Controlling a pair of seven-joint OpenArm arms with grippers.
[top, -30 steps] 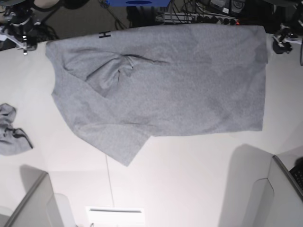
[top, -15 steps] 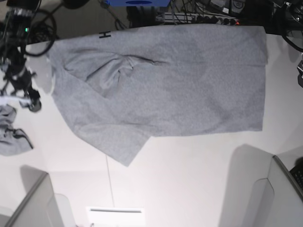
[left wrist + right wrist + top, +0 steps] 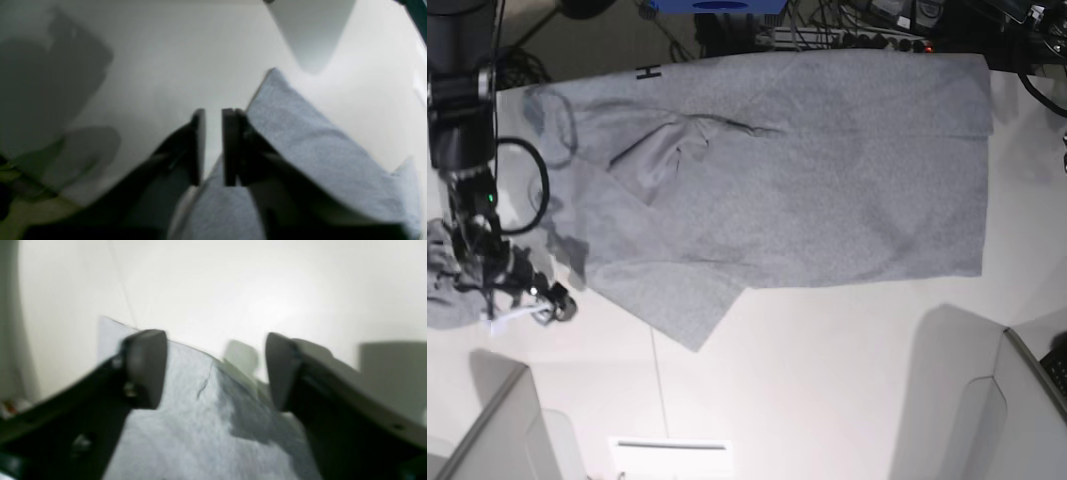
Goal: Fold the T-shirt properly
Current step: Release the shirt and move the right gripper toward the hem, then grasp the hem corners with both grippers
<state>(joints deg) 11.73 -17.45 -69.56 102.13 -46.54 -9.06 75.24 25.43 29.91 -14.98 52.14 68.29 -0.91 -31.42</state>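
The T-shirt (image 3: 807, 170) lies spread across the far half of the white bench (image 3: 827, 380), plain side up, with a scrap of black lettering showing at its 11 o'clock corner and a rumpled sleeve just inside that. A loose corner hangs out toward 7 o'clock.

The right tool (image 3: 213, 373) hovers over the shirt's edge at about 9 o'clock in the base view, its jaws standing wide apart with cloth and a small crease beneath them and nothing gripped. The small grey cloth (image 3: 447, 280) lies just beside that arm, so the descent should stay clear of it.

The left tool (image 3: 213, 146) shows jaws drawn nearly together with a narrow gap of bare bench between them. The shirt's hem lies well below the jaws, so it appears to hold nothing.

To do this step well, I judge each tool should come down squarely over a hem, take both layers, and pinch close to a corner. Lifting evenly on both sides would keep the fold line straight.
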